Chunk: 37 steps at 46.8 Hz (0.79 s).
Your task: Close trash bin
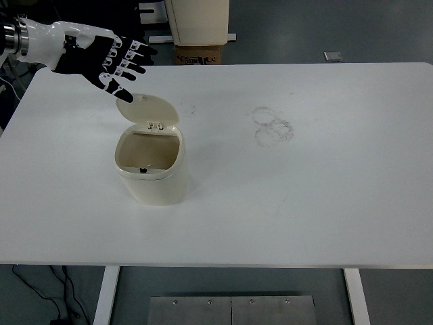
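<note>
- White, flat tabletop (325, 203) fills most of the view, with grey floor beyond its far edge and a metal plate (231, 310) below its near edge, between the white table legs.
- Toward the table's left half stands a small cream plastic trash bin (151, 177), upright, nothing around it on the near side.
- Its rounded lid (147, 109) is swung up and back on the far-side hinge, leaving the mouth open; the inside looks bare apart from a small dark mark at the near rim.
- Faint grey ring-shaped smudges (272, 126) mark the table to the bin's right, well apart from it.
- Just beyond the lid's far edge hovers the left hand (111, 57), black with white segments, its fingers (128, 64) spread and holding nothing; whether they touch the lid I cannot tell.
- Past the far table edge sit a cardboard box (200, 54) and a cream cabinet (197, 20).
</note>
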Motion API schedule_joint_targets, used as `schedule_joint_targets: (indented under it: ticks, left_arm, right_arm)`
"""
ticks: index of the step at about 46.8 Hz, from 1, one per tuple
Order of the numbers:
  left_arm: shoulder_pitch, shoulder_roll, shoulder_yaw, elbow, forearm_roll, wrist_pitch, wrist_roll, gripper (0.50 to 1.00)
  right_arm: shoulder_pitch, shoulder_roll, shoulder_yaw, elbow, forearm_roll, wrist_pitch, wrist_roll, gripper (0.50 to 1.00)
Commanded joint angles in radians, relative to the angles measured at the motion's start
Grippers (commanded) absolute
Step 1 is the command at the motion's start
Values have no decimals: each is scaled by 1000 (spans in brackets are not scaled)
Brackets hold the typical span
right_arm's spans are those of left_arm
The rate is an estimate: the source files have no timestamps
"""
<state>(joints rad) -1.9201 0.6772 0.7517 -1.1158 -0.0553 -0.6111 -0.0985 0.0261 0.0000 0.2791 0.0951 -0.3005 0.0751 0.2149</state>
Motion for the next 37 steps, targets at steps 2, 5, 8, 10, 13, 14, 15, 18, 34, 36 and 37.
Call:
schedule_joint_targets:
  ticks: [2, 5, 8, 10, 13, 14, 15, 18, 34, 36, 37]
  left_arm:
    - [-28, 4, 0, -7, 21, 0, 16, 1000]
    - [-40, 7, 0, -21, 40, 0, 16, 1000]
    - [-53, 12, 0, -35, 54, 0, 17, 1000]
    - [-59, 12, 0, -45, 63, 0, 19, 1000]
    - [-69, 12, 0, -67, 68, 0, 31, 1000]
    - [-74, 12, 0, -75, 68, 0, 36, 1000]
    - [-79, 12, 0, -81, 69, 0, 40, 1000]
    - [-82, 13, 0, -102, 69, 0, 48, 1000]
    - [-102, 13, 0, -202, 95, 0, 60, 1000]
    - [-105, 13, 0, -211, 98, 0, 65, 1000]
    - [-106, 13, 1, -214, 100, 0, 69, 1000]
  right_arm:
    - [0, 0, 0, 0, 0, 0, 0, 991]
    - [0, 0, 0, 0, 0, 0, 0, 991]
    - [2, 0, 0, 0, 0, 0, 0, 991]
    - [0, 0, 0, 0, 0, 0, 0, 991]
    - [0, 0, 0, 0, 0, 0, 1, 991]
    - [0, 0, 0, 0, 0, 0, 0, 991]
    - [0, 0, 0, 0, 0, 0, 0, 991]
    - [0, 0, 0, 0, 0, 0, 0, 991]
    - [2, 0, 0, 0, 0, 0, 1, 991]
    - [0, 0, 0, 0, 0, 0, 0, 991]
    - [0, 0, 0, 0, 0, 0, 0, 991]
